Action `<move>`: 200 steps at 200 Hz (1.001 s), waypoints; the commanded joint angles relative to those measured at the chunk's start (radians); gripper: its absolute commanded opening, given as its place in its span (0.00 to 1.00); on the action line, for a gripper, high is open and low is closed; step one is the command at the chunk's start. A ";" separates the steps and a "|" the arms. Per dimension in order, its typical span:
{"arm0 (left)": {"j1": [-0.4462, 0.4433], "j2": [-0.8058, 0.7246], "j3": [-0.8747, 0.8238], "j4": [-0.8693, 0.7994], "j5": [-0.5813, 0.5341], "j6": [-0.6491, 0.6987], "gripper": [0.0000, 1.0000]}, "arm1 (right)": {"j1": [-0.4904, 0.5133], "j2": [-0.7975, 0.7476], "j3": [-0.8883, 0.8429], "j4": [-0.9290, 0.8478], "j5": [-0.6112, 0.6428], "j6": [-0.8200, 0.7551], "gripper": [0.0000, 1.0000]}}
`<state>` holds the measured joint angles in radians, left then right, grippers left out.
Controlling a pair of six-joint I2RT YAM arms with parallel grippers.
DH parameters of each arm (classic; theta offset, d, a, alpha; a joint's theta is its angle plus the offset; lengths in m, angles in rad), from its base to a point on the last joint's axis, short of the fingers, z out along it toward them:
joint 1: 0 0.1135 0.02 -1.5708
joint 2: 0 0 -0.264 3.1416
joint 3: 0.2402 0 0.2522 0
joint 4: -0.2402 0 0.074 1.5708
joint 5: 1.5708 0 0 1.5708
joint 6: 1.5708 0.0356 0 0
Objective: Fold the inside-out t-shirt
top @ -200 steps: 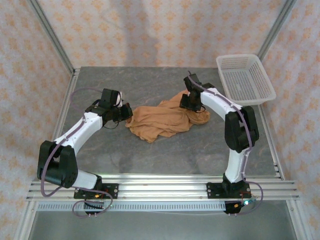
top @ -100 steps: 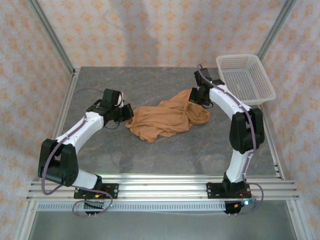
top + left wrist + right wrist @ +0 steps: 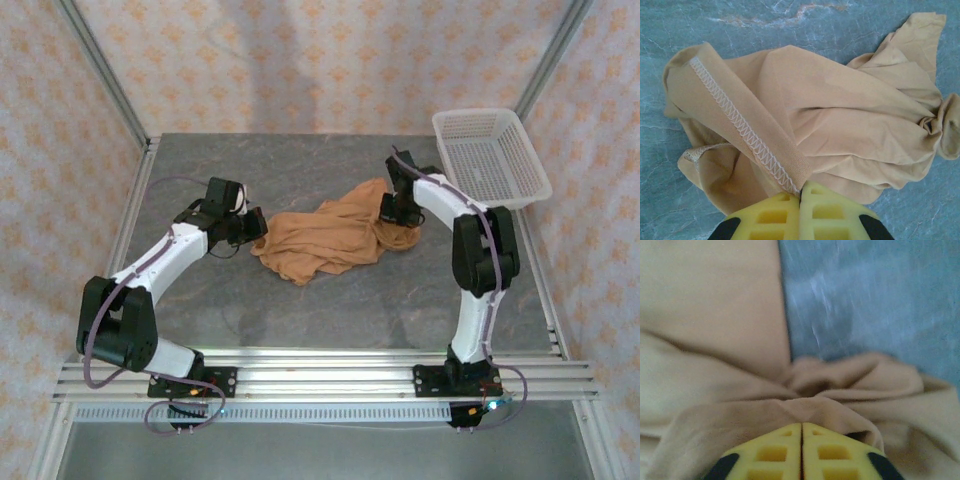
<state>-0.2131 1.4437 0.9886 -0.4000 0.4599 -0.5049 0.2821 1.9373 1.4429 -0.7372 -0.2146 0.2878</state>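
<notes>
Crumpled t-shirt [image 3: 325, 238] between left pincer [image 3: 800, 187] and right pincer [image 3: 801, 426], the left tight shut on its cloth, the right opening over it.

T-shirt [image 3: 840, 125] was orange-tan with white zigzag seam stitching, table [image 3: 320, 310] grey marbled, basket [image 3: 490, 158] white mesh, walls [image 3: 300, 60] cream with orange motifs.

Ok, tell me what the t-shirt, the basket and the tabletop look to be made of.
T-shirt: soft matte knit cloth, probably cotton or a blend; it drapes in folds and shows an overlock seam. Basket: white plastic, judging by its moulded mesh walls. Tabletop: grey, veined like stone, possibly a printed laminate.
</notes>
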 commanded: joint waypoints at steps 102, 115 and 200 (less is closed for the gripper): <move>-0.013 0.001 0.019 -0.010 -0.010 0.010 0.00 | 0.028 -0.073 -0.130 0.069 0.054 0.041 0.21; -0.012 0.000 0.019 -0.013 -0.013 0.012 0.00 | 0.027 -0.069 -0.121 0.064 0.072 0.033 0.09; -0.012 0.020 0.044 -0.013 -0.012 0.011 0.00 | 0.031 -0.293 -0.021 -0.119 0.101 0.001 0.00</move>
<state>-0.2211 1.4513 0.9962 -0.4068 0.4599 -0.4999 0.3115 1.7576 1.3502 -0.7624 -0.1371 0.3088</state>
